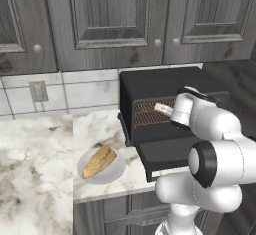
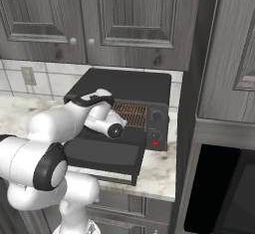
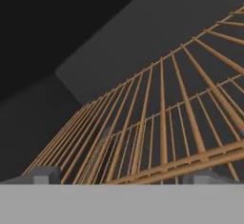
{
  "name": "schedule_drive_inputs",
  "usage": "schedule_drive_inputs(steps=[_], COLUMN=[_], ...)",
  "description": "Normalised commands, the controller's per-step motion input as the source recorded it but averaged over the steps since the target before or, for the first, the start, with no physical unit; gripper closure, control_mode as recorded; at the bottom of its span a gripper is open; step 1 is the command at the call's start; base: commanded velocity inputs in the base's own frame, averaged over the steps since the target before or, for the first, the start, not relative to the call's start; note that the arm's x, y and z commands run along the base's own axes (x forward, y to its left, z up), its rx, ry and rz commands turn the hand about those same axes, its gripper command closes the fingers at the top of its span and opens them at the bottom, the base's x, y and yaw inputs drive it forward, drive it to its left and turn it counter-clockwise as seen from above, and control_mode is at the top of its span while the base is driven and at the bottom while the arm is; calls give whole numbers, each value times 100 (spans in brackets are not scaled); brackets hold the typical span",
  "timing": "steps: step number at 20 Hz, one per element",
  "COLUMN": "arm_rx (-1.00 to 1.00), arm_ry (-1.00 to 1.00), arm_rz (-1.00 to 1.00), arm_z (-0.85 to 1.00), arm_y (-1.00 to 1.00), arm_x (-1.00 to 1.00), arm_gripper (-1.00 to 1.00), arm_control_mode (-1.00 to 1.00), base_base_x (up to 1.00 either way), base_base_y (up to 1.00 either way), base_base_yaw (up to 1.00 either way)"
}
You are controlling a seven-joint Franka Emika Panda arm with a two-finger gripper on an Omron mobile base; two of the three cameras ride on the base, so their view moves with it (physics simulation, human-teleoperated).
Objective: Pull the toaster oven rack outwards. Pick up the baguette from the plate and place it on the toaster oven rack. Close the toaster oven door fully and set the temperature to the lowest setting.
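While the door (image 1: 167, 154) is seen dropped open in front of the oven (image 1: 160, 86), the rack (image 1: 150, 113) is judged to sit inside the cavity, not yet drawn out over the door. The claw (image 3: 121, 178) is held released, its jaws spread wide, with the rack's front bar lying between the two fingertips (image 3: 45, 174) in the hand view; whether the bar is touched cannot be told. The first step, pulling the rack, is therefore judged to be in hand and unfinished. The baguette (image 1: 99, 161) is left lying on the plate (image 1: 116, 171), which rests on the surface (image 1: 95, 129) just left of the oven. Loading the bread, shutting the door and turning the knob (image 2: 157, 116) are all left to be done.
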Motion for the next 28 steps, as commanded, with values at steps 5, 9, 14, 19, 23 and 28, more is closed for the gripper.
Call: schedule_drive_inputs(steps=[5,9,14,19,23,28], arm_rx=[-14,-10,-3,0,0,0], arm_ry=[-6,-2,0,0,0,0], arm_rz=[-5,-4,0,0,0,0], arm_z=[-1,-12,-9,-3,0,0], arm_y=[0,0,0,0,0,0], arm_x=[0,8,14,1,0,0], arm_gripper=[-100,-100,-100,-100,100,100], arm_control_mode=[-100,-100,-100,-100,-100,-100], base_base_x=[0,0,0,0,0,0], base_base_y=[0,0,0,0,0,0], base_base_yaw=[0,0,0,0,0,0])
